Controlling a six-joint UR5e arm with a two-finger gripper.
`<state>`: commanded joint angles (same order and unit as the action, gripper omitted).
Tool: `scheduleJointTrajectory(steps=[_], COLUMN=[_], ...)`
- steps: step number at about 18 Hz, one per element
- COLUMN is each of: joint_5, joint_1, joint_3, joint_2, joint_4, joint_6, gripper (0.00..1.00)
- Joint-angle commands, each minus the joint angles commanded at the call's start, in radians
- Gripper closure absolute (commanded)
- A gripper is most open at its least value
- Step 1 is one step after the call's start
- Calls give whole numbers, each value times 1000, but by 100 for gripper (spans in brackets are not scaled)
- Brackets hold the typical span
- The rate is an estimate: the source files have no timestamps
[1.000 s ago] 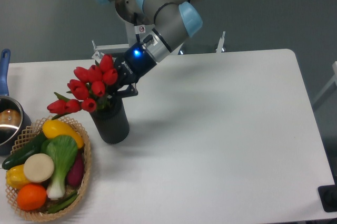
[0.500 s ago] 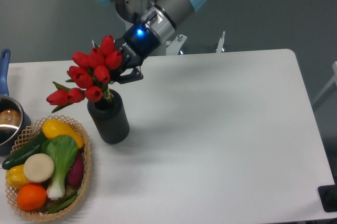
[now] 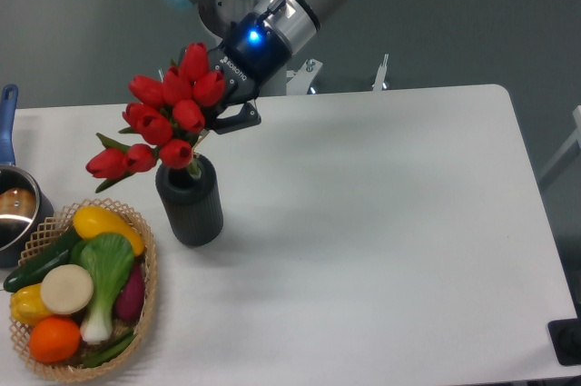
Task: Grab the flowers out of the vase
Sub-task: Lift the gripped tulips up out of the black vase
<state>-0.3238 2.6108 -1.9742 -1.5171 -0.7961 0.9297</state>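
Gripper: the gripper (image 3: 216,118) comes in from the upper centre of the frame, tilted down to the left, and its dark fingers are closed on the tulip bunch just behind the red heads. That is a grip on the stems, not the buds, so nothing gets crushed.

Tulips: the red tulips (image 3: 168,123) sit in the upper left, right above the vase mouth. The heads fan out to the left, away from the claw, because the hold is from the right side.

Stems: a short run of green shows between the lowest bud and the rim. Whether the stem ends are clear of the vase I cannot tell; they look to be just inside the mouth.

Vase: the dark ribbed vase (image 3: 191,204) stands upright left of centre on the white table (image 3: 381,222), nothing holding it but its own weight.

Stage: mid-lift, I judge. The bunch is held, the job not finished until the stems come free.

Risk: a snag on the rim could tip the vase toward the wicker basket of vegetables (image 3: 77,291) at lower left, which sits just beside it.

Pot: the blue-handled pot (image 3: 14,204) is at the left edge, well out of play.
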Motion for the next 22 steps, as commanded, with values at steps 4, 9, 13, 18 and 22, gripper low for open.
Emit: scheduleJointTrajectory(steps=[4, 9, 13, 18, 22], joint_5=[28, 38, 35, 2, -254], joint_1=[15, 20, 29, 51, 49], joint_3=[32, 80, 127, 211, 329], joint_2=[0, -5, -26, -103, -190], joint_4=[0, 0, -2, 0, 3], joint_6=[-74, -184, -232, -221, -189], gripper=[100, 100, 100, 100, 100])
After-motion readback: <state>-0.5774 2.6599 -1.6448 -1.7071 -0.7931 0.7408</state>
